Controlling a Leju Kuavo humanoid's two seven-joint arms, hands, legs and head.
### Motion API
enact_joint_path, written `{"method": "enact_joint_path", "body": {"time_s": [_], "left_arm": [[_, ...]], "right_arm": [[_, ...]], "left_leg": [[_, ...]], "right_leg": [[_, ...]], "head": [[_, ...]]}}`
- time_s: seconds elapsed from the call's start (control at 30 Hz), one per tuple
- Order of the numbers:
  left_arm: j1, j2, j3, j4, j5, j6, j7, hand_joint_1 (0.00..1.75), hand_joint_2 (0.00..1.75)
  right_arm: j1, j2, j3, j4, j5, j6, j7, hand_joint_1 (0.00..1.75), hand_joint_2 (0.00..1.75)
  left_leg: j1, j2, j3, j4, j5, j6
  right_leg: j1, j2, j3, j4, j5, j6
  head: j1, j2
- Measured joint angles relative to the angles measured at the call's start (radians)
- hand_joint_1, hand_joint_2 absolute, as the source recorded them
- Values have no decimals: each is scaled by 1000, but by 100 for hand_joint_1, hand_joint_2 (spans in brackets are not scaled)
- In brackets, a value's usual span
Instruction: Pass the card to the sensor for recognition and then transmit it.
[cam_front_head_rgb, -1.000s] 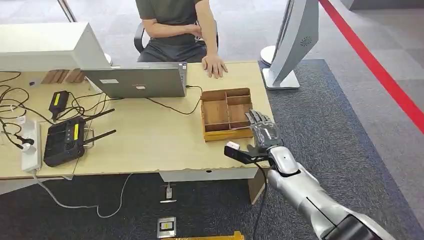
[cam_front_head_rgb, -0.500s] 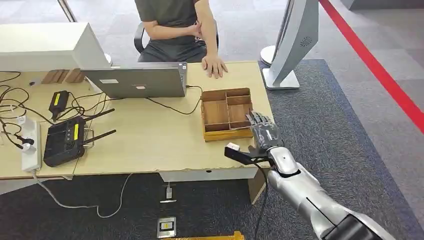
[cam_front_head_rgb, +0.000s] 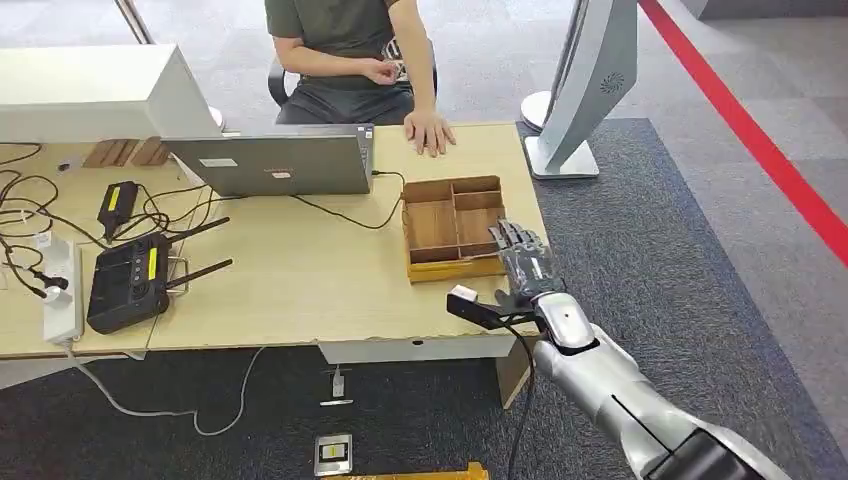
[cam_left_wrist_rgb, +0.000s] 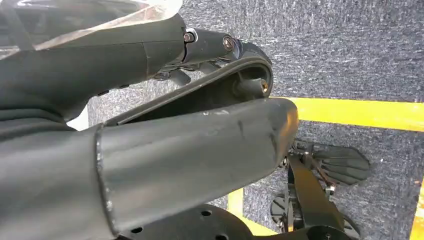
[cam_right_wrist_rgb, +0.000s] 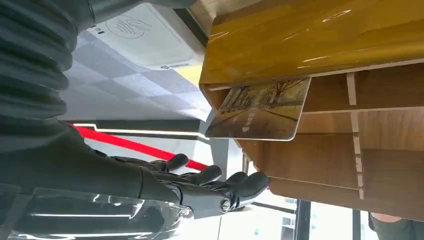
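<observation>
The card, printed with a yellow-brown tree-lined scene, leans tilted against the wall of a compartment of the wooden divided tray, one long edge well above the rim and the other down in the compartment; its long axis runs along that wall. In the head view the card cannot be made out inside the tray, which sits near the right end of the desk. The right hand hovers at the tray's near right corner with its fingers extended, slightly spread and holding nothing, apart from the card. A white card reader marked with a contactless symbol appears in the right wrist view, partly cut off by the hand's ribbed cover. The left hand is open. A person sits behind the desk, one hand resting flat on it beside a laptop.
</observation>
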Motion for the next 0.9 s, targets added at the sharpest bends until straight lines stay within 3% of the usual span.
{"method": "enact_joint_path", "body": {"time_s": [0.9], "left_arm": [[0, 0, 0, 0, -10, -1, 3, 0, 0]], "right_arm": [[23, -8, 3, -33, 25, 36, 7, 0, 175]], "left_leg": [[0, 0, 0, 0, 0, 0]], "right_leg": [[0, 0, 0, 0, 0, 0]], "head": [[0, 0]]}}
